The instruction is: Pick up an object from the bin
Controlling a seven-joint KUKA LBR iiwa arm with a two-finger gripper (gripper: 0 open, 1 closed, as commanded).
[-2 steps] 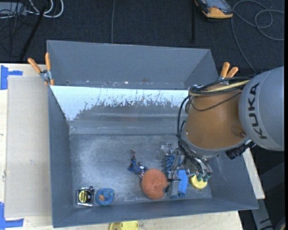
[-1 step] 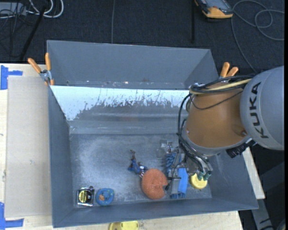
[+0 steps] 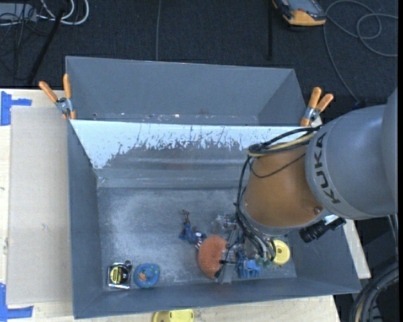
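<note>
Orange ball (image 3: 209, 255) lies on the floor of the bin (image 3: 141, 220), toward the near wall and right of the middle. It is the thing nearest the claw (image 3: 230, 257).

To do this step well, I'd judge the claw should sit squarely over the ball rather than at its edge. A round thing nudged from one side may roll off toward the bare floor on the left. The grip should close across the ball's widest part. It should keep clear of the small blue piece (image 3: 250, 268) and the yellow disc (image 3: 280, 252) on the right, so neither gets pinched along. Then the lift should go straight up.

The claw hangs low in the bin at the ball's right side, under the arm's orange cover (image 3: 279, 190). From where I stand, the wrist and its cables crowd the view. I cannot tell how far open the claw is, nor whether it has hold of anything. It is touching the ball or just beside it; I cannot say which.

A little blue toy (image 3: 188, 233) sits just up and left of the ball. A tape measure (image 3: 119, 274) and a blue round thing (image 3: 146, 274) lie side by side, well apart from all this, near the left corner.
</note>
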